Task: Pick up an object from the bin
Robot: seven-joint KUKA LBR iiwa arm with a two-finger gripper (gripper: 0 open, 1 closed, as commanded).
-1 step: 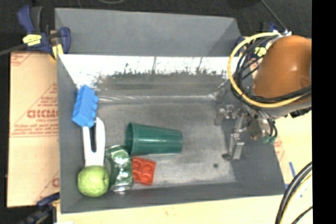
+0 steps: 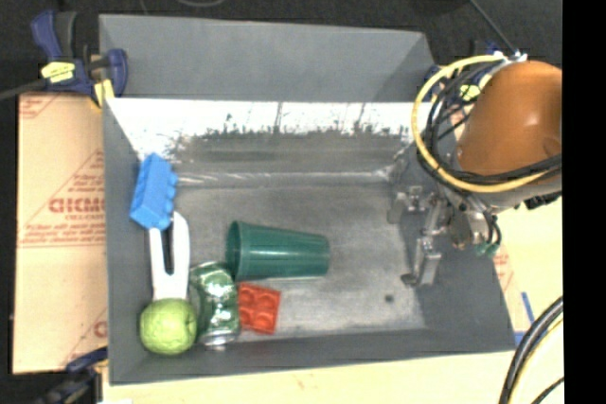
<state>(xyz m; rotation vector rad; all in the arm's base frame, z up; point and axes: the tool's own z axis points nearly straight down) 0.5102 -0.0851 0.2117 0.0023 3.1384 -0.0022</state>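
My gripper (image 2: 411, 239) hangs at the right side of the bin, over bare grey floor, open with nothing between its fingers. The nearest loose thing is a dark green plastic cup (image 2: 276, 251) lying on its side in the middle of the bin, mouth toward the left, well left of the gripper. Below the cup lies a small red studded block (image 2: 258, 307). A crushed green drink can (image 2: 216, 304) rests beside the block on its left.
A round green apple (image 2: 169, 326) sits in the front left corner. A blue studded block and a white two-pronged thing lie along the left wall. The arm's orange cover and looped cables hang over the bin's right rim.
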